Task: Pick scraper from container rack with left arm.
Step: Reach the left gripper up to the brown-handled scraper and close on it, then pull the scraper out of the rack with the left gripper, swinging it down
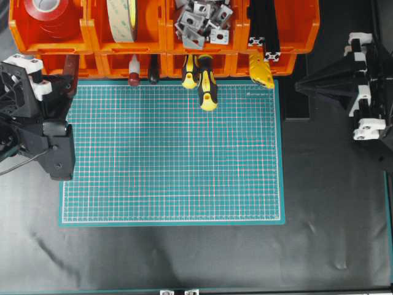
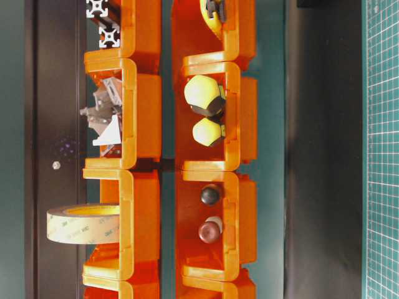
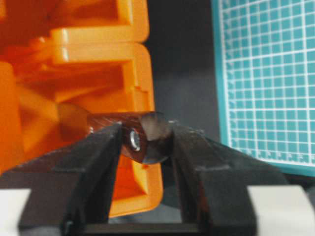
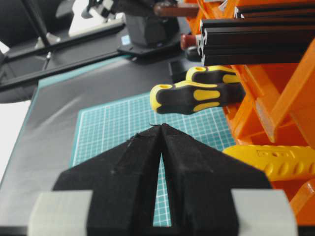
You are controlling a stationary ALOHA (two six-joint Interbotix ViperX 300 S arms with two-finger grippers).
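Where the left wrist view looks along its own fingers [image 3: 98, 162], the left gripper [image 3: 145, 142] stands partly closed with the scraper [image 3: 130, 135] between its jaws: the reddish-brown handle end, with its hole, sits between the two black fingertips and both seem to touch it, though blur keeps me from saying how firmly. The rest of the handle runs back into the rack [image 3: 98, 69], into an orange bin at the rack's left end; the blade is hidden inside. From overhead the left gripper [image 1: 61, 83] sits at the mat's [image 1: 172, 153] far left corner, against the rack's [image 1: 86, 37] lower row, and the scraper [image 1: 71, 65] shows only as a dark red strip above the fingers. The table-level view is cut off short of that bin. The right gripper [image 4: 161, 129] has its fingertips meeting at a point and holds nothing; it hangs near the mat's [image 4: 113, 123] right edge, before the screwdrivers [image 4: 197, 96].
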